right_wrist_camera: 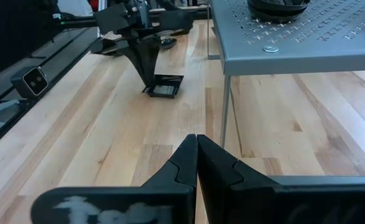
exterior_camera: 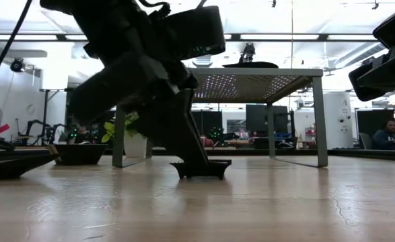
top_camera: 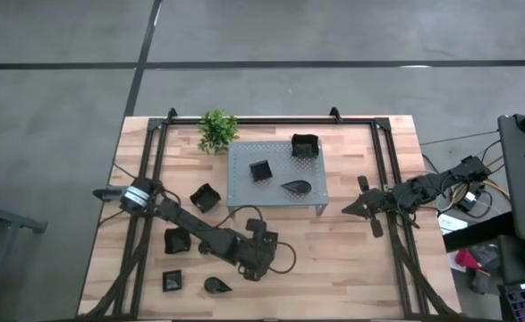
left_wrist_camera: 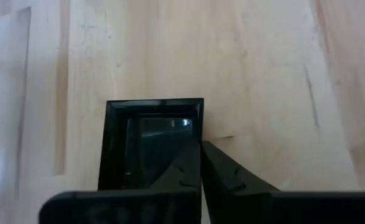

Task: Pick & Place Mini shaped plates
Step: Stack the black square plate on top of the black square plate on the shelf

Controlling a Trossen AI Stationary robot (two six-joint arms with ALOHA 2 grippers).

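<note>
Left gripper (left_wrist_camera: 201, 163) pinched the rim of a small glossy black square plate (left_wrist_camera: 151, 140) on the wooden table (left_wrist_camera: 263, 74), presumably for lifting; right gripper (right_wrist_camera: 196, 158) waited aside, pressed together.

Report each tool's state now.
Left tool: shut on the rim of a small square black plate on the table.
Right tool: shut, empty, beside the grey stand.

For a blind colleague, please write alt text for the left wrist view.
The left claw is shut on the rim of a small square black plate that lies on the wooden table. One finger is inside the plate, the other outside its rim.
</note>
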